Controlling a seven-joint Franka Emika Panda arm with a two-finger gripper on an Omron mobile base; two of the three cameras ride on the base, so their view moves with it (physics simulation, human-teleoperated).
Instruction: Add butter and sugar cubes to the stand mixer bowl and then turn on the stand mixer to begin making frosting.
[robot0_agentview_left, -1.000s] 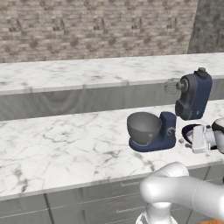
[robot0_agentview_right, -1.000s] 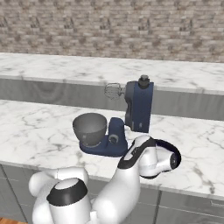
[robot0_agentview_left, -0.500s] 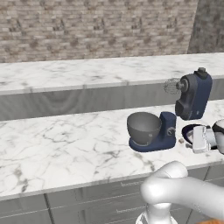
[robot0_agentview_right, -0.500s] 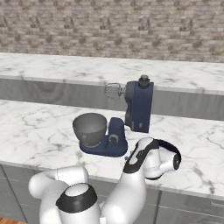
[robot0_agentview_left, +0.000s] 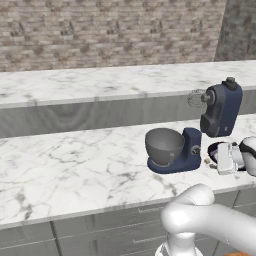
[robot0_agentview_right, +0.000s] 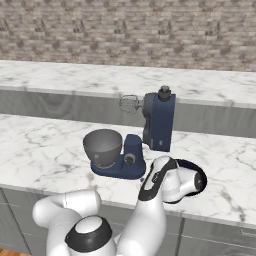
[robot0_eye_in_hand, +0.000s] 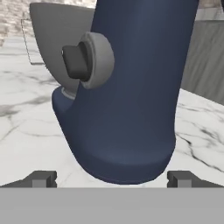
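The navy stand mixer (robot0_agentview_left: 220, 109) stands on the front counter with its head tilted back and its whisk raised. The grey metal stand mixer bowl (robot0_agentview_left: 164, 145) sits on its flat base. My gripper (robot0_eye_in_hand: 111, 179) is open, low over the counter to the mixer's right (robot0_agentview_left: 218, 159). It faces the base column (robot0_eye_in_hand: 131, 87), and its fingertips (robot0_eye_in_hand: 41, 178) are spread wider than the column. A grey knob (robot0_eye_in_hand: 89, 61) juts from the column's left side, and the bowl (robot0_eye_in_hand: 54, 30) shows behind it. Nothing sits between the fingers. The butter and sugar cubes lie on the counter beside the plate.
A dark-blue-and-white plate (robot0_agentview_right: 199, 176) lies on the counter right of the mixer, mostly covered by my hand. A raised marble ledge (robot0_agentview_left: 100, 82) runs behind the counter below a brick wall. Bare marble counter (robot0_agentview_left: 70, 165) stretches left of the mixer.
My arm has shifted a little to the right and its elbow has turned. The gripper stays open beside the mixer base, and the mixer and bowl have not moved.
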